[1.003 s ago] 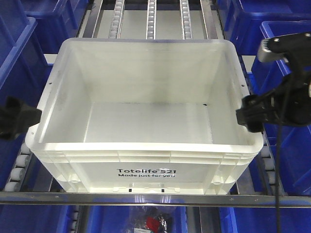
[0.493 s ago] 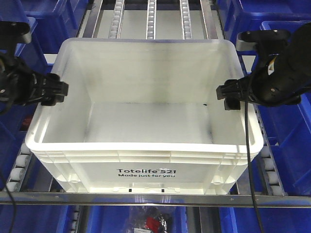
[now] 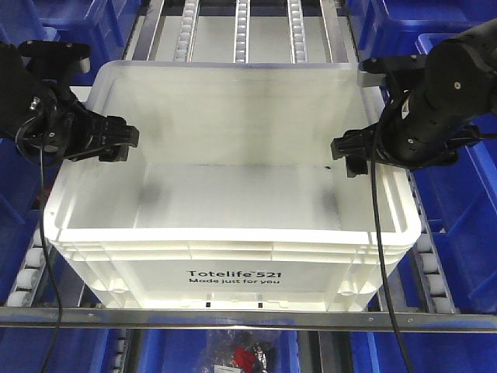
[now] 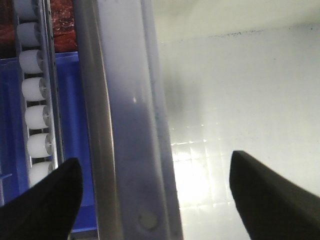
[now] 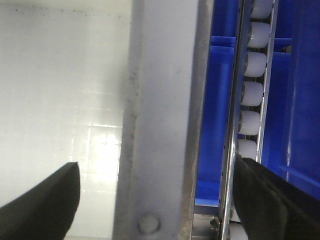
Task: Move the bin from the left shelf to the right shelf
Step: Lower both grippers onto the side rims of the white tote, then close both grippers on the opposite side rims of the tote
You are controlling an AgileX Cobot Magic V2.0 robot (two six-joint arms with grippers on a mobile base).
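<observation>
Shelving of roller tracks (image 3: 241, 31) fills the front view, with a metal rail (image 3: 233, 317) along its front edge. At the far left, blue bins (image 3: 15, 93) sit beside the lane. Next comes the left gripper (image 3: 115, 144), black, held over the left wall of the bin (image 3: 233, 256). In the left wrist view its fingers (image 4: 45, 200) are spread wide, one outside the wall over a row of white rollers (image 4: 35, 117) and a blue bin, the other inside over the pale floor; the ribbed rim (image 4: 130, 125) runs between them and neither finger touches it. The bin, a large white tote with nothing in it, stands square on the rollers at the front edge of the shelf, its near wall showing the black print (image 3: 233, 277) "Totelife 521 Made just for you". Over its right wall hangs the right gripper (image 3: 351, 152), a black cable (image 3: 378, 233) trailing down across the rim. Its fingers (image 5: 40, 205) are likewise parted and straddle the right rim (image 5: 160, 125) without contact, one over the bin's floor, one over the outer rollers (image 5: 252, 65). More blue bins (image 3: 458, 233) line the right edge.
</observation>
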